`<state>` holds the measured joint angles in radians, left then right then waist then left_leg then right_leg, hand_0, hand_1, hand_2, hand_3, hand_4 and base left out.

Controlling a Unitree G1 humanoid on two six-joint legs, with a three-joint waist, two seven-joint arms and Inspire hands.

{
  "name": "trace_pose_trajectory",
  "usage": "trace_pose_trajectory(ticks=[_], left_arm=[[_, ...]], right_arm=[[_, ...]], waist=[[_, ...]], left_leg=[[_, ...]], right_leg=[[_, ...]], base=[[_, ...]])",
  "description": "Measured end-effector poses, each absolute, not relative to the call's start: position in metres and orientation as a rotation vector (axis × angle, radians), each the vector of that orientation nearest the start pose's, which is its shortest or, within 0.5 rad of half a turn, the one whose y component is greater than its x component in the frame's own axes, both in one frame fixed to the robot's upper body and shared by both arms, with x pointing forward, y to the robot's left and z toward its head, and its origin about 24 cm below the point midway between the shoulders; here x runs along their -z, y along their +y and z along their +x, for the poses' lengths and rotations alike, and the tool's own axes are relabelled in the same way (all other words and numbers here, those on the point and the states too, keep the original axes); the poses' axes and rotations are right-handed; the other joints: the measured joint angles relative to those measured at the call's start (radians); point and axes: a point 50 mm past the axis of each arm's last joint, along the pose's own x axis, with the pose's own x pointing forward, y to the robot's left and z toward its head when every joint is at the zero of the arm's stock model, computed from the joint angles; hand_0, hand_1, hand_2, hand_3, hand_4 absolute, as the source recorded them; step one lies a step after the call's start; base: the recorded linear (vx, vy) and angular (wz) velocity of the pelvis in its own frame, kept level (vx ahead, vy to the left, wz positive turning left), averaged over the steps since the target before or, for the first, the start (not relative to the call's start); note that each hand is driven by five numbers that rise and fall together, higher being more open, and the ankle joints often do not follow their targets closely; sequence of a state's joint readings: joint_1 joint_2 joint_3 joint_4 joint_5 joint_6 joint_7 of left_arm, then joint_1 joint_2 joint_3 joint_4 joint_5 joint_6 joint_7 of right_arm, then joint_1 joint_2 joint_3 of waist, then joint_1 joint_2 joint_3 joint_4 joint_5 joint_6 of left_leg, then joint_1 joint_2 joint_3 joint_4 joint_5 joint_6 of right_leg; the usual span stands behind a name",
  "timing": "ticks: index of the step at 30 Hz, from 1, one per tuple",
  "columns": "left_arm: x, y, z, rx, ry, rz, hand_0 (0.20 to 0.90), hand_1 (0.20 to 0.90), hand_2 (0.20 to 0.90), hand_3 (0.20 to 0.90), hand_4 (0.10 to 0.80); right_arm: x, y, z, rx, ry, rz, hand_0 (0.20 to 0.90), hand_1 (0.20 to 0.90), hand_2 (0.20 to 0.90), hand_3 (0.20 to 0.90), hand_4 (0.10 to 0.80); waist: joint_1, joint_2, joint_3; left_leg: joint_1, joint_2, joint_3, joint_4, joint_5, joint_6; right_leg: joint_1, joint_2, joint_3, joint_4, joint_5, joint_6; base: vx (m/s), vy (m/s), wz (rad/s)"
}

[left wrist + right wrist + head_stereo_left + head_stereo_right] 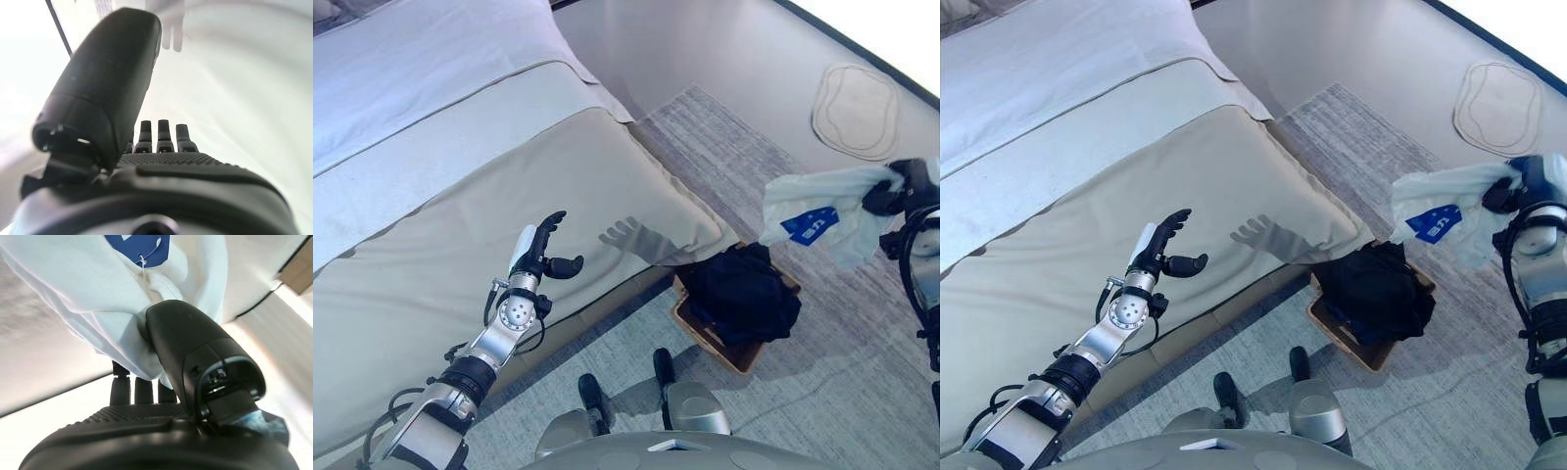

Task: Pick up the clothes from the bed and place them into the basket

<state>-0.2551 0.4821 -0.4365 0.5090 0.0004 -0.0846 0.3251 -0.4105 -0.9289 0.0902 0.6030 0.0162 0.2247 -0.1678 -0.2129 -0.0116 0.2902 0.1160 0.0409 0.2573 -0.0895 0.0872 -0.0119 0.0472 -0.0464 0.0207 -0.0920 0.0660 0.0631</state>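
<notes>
A bedroom seen from the robot's head. A wide bed (460, 196) covered in beige and pale sheets fills the left side, its corner reaching toward the middle of the view. Beside that corner, on a grey rug (822, 343), stands a brown basket (690, 318) with a heap of dark clothing (744, 289) already inside it.

The right hand (901, 191) is raised at the right edge of the view, above the rug and to the right of the basket. Its fingers (168, 328) and thumb are curled tight around a bunched white garment (822, 220) with a blue tag (810, 225) hanging from it. The garment dangles in the air, clear of both bed and basket.

The left hand (543, 250) hovers over the beige bed cover near the bed's front edge, holding nothing. Its fingers are straight and spread, the thumb standing out to the side, and its shadow falls on the cover just beside it.

An oval pale mat (855, 110) lies on the bare floor beyond the rug, well away from the basket.
</notes>
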Motion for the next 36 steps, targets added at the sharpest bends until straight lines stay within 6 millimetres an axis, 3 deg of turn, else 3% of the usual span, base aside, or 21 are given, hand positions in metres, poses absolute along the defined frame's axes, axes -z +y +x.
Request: trace_pose_trajectory(ticks=[5, 10, 16, 17, 18, 36], left_arm=[[0.003, 0.198, 0.282, 0.01, 0.163, 0.637, 0.9, 0.9, 0.9, 0.9, 0.8], [0.009, 0.195, 0.279, 0.02, 0.187, 0.634, 0.9, 0.9, 0.9, 0.9, 0.8], [0.018, 0.189, 0.273, 0.046, 0.217, 0.625, 0.9, 0.9, 0.9, 0.9, 0.8], [0.019, 0.187, 0.272, 0.06, 0.22, 0.628, 0.9, 0.9, 0.9, 0.9, 0.8], [0.02, 0.186, 0.272, 0.07, 0.223, 0.629, 0.9, 0.9, 0.9, 0.9, 0.8], [0.022, 0.181, 0.27, 0.103, 0.227, 0.639, 0.9, 0.9, 0.9, 0.9, 0.8]], right_arm=[[-0.083, -0.38, 0.279, 0.484, 0.431, -0.827, 0.3, 0.3, 0.3, 0.2, 0.1], [-0.053, -0.395, 0.257, 0.5, 0.572, -0.82, 0.3, 0.3, 0.3, 0.2, 0.1], [-0.043, -0.401, 0.248, 0.507, 0.598, -0.832, 0.3, 0.3, 0.3, 0.2, 0.1], [-0.042, -0.4, 0.248, 0.51, 0.59, -0.835, 0.554, 0.554, 0.554, 0.496, 0.396], [-0.042, -0.399, 0.249, 0.509, 0.585, -0.84, 0.9, 0.9, 0.9, 0.9, 0.8], [-0.039, -0.396, 0.251, 0.562, 0.557, -0.882, 0.9, 0.9, 0.9, 0.9, 0.8]], waist=[[-0.013, 0.022, -0.015], [-0.011, 0.075, -0.049], [-0.004, 0.121, -0.08], [-0.003, 0.123, -0.082], [-0.001, 0.123, -0.082], [0.043, 0.128, -0.085]], left_leg=[[-0.01, 0.02, 0.021, -0.003, -0.014, -0.013], [-0.014, 0.023, 0.024, -0.004, -0.017, -0.018], [-0.024, 0.025, 0.023, -0.004, -0.016, -0.018], [-0.025, 0.025, 0.022, -0.004, -0.016, -0.019], [-0.025, 0.025, 0.022, -0.004, -0.016, -0.019], [-0.043, 0.023, -0.008, 0.0, -0.011, -0.02]], right_leg=[[-0.023, 0.02, 0.022, 0.0, 0.013, -0.003], [-0.028, 0.022, 0.023, 0.0, 0.013, -0.003], [-0.04, 0.024, 0.02, 0.0, 0.017, -0.008], [-0.04, 0.024, 0.02, 0.0, 0.017, -0.008], [-0.04, 0.024, 0.02, 0.0, 0.017, -0.008], [-0.044, 0.02, -0.008, 0.0, 0.018, -0.009]], base=[[-0.01, -0.041, -0.16], [-0.004, -0.039, -0.02], [-0.009, -0.037, 0.0], [0.0, 0.0, 0.0], [-0.026, -0.03, 0.01], [-0.014, 0.001, 0.04]])
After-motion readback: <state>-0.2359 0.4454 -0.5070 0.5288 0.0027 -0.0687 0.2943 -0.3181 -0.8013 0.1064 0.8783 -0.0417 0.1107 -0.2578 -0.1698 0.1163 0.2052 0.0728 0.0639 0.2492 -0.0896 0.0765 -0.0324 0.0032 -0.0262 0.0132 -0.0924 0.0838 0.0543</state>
